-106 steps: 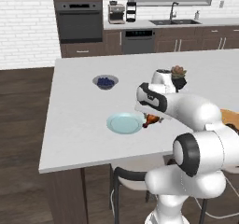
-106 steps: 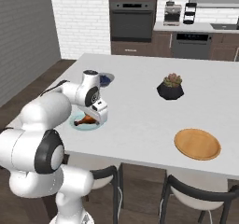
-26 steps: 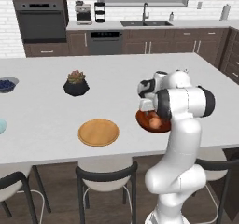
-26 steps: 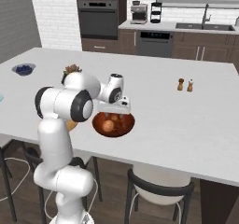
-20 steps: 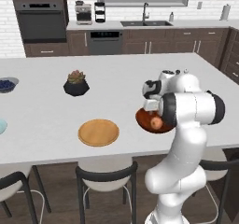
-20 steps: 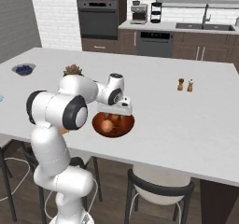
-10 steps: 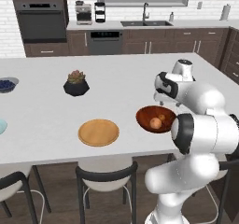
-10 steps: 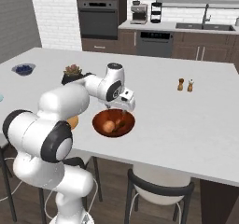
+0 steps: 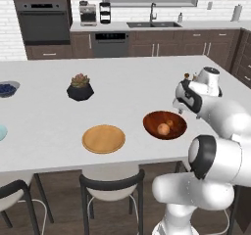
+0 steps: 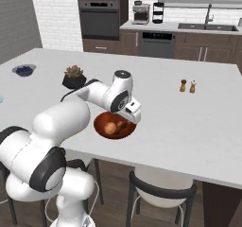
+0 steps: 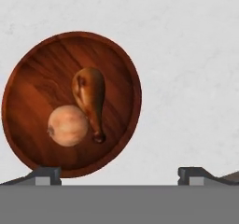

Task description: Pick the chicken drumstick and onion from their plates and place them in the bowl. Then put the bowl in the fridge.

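Note:
The reddish-brown bowl (image 11: 32, 78) sits on the white counter and holds the onion (image 11: 68, 125) and the chicken drumstick (image 11: 91, 99) side by side. The left base view shows the bowl (image 9: 149, 120) with the onion (image 9: 162, 129) near the counter's front edge. My gripper (image 11: 119, 175) hangs open and empty, with one fingertip over the bowl's near rim and the other over bare counter. It hovers just right of the bowl (image 10: 101, 119) in both base views (image 9: 180, 105) (image 10: 133, 112). The wooden plate (image 9: 103, 138) lies bare to the left. The fridge is out of view.
A potted succulent (image 9: 80, 87) stands further back on the counter. A small bowl of blueberries (image 9: 7, 88) is at the far left. Salt and pepper shakers (image 10: 187, 85) stand toward the far right. Stools are tucked under the counter's front edge.
My hand has swung from over the bowl's middle toward its right edge, jaws staying open. The bowl, onion and drumstick have not moved.

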Available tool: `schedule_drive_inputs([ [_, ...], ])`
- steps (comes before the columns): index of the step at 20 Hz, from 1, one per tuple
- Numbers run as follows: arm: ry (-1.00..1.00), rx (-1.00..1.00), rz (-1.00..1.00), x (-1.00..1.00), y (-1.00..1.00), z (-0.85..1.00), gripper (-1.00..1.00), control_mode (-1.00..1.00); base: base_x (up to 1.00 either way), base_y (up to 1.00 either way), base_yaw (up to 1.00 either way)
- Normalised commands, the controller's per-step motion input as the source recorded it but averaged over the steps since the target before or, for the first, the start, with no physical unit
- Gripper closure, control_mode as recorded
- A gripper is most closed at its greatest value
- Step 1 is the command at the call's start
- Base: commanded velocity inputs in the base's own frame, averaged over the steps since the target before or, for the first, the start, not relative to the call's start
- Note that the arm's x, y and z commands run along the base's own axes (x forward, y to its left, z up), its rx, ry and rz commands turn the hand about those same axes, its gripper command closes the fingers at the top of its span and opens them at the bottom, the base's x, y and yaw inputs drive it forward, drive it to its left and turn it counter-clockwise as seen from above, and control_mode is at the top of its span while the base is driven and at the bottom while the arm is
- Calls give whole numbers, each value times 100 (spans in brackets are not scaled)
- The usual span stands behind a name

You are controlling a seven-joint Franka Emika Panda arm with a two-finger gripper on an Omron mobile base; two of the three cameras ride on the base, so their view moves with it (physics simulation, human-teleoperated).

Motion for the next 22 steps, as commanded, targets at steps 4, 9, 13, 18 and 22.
schedule_drive_inputs([
  [4,1,25,6,0,-54,-16,-100,-100,0,0,0],
  [9,4,0,5,10,-7,-19,-100,-100,0,0,0],
  [13,5,0,2,22,0,-56,-100,-100,0,0,0],
  [18,0,1,2,31,0,-47,-100,-100,0,0,0],
  [22,-3,6,1,31,0,-32,-100,-100,0,0,0],
])
